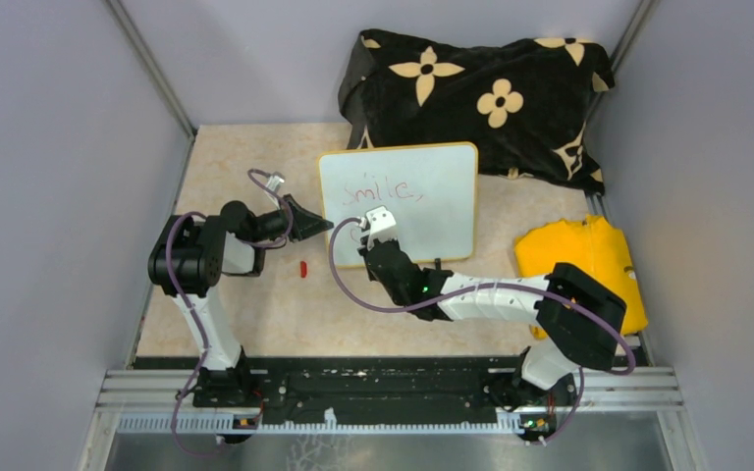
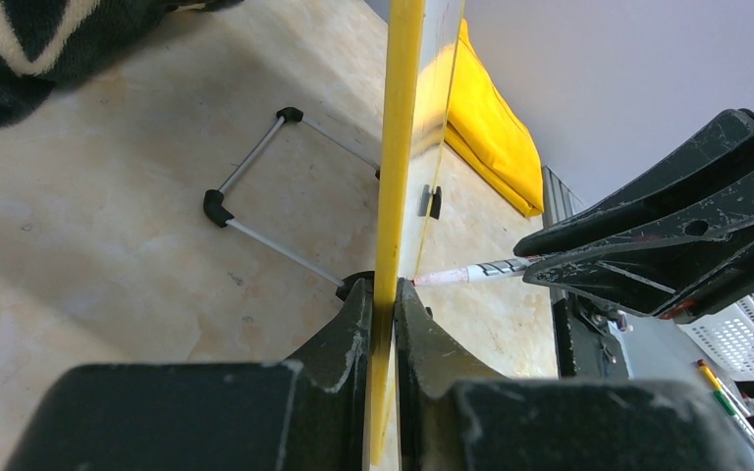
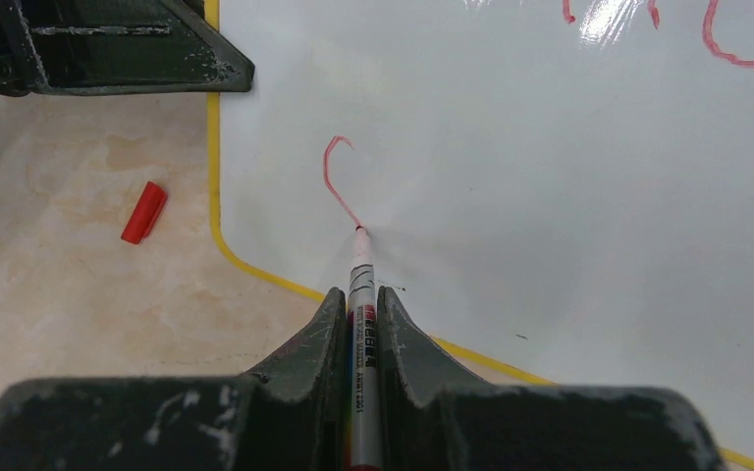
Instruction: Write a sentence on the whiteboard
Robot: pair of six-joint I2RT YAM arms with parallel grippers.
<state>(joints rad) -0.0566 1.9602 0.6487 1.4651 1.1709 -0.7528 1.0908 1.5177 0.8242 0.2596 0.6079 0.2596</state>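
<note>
Two pincers engaged: our left pincer (image 2: 383,324) clamps the whiteboard (image 1: 432,211) by its edge on the worktop (image 1: 255,304); our right pincer (image 3: 358,324) grips the marker (image 3: 361,285), tip touching the board. Press too hard and we could shift it, skewing the sentence (image 1: 381,191).

The whiteboard (image 1: 432,211) stands mid-bench (image 1: 245,314), the patterned cloth (image 1: 481,98) heaped behind it at the far side, a folded cloth (image 1: 589,260) to its right. The left tool (image 2: 383,294) grips its left edge; the marker (image 3: 361,265) in the right tool (image 3: 358,302) touches its near-left area, below the lettering (image 1: 383,189). A marker cap (image 1: 302,268) lies on the bench, left of the board's near corner.
</note>
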